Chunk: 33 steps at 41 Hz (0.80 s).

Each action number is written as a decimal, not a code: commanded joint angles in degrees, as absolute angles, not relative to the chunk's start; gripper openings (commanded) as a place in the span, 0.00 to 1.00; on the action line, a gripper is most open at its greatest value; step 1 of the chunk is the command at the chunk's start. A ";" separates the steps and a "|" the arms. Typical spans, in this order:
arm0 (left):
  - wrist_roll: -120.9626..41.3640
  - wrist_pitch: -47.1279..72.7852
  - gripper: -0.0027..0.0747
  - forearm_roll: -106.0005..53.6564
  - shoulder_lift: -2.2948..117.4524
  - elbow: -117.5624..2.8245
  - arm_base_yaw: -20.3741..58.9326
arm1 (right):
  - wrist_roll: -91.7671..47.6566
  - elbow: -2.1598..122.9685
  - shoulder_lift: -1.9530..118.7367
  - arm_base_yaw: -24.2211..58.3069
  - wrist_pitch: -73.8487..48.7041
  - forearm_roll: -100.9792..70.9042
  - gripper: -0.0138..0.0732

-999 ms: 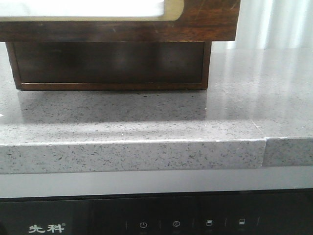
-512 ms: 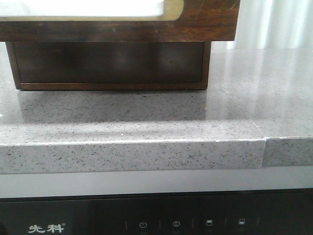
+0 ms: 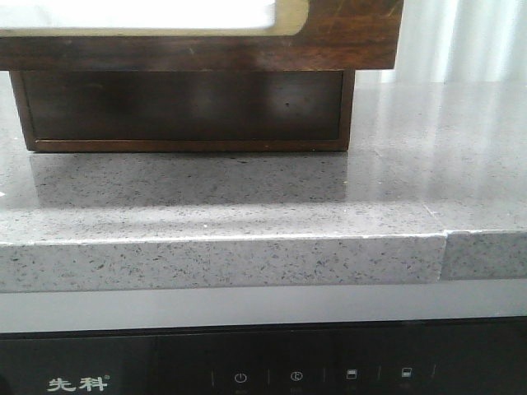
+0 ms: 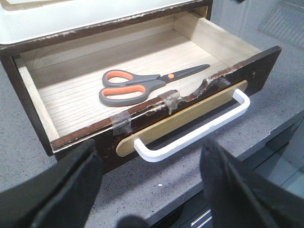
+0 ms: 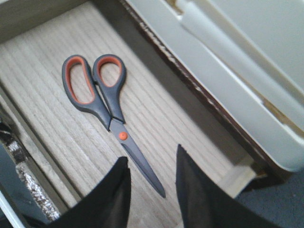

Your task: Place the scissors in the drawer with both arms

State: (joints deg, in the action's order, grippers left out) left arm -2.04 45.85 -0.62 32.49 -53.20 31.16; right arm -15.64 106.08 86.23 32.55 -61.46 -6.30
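The scissors (image 4: 142, 84) lie flat on the pale floor of the open drawer (image 4: 223, 80), with dark grey handles, orange loops and grey blades. In the right wrist view the scissors (image 5: 107, 107) lie free, and my right gripper (image 5: 152, 157) hangs open and empty just above the blade tip. My left gripper (image 4: 152, 190) is open and empty over the countertop, in front of the drawer's white handle (image 4: 190, 135). The dark brown drawer front (image 3: 346, 41) shows at the top of the front view. Neither arm shows there.
The drawer sits in a dark wooden cabinet (image 3: 181, 107) on a grey speckled countertop (image 3: 247, 206), whose front edge is close. A cream-white top (image 5: 228, 71) lies over the cabinet. Tape patches (image 4: 169, 99) mark the chipped drawer front. A black appliance panel (image 3: 263, 370) is below.
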 commanded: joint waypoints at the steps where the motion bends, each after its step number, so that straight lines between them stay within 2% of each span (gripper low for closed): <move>1: -1.46 41.08 0.60 -0.83 32.81 -54.91 31.57 | -10.98 106.16 81.11 31.91 -58.71 -5.59 0.47; 33: -1.46 41.08 0.60 -0.83 32.81 -54.91 31.57 | -6.23 68.31 46.85 31.91 -53.35 -5.85 0.47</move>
State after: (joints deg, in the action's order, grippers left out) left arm -2.04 45.85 -0.62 32.49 -53.20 31.16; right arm -6.45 69.64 50.17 32.18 -57.60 -5.73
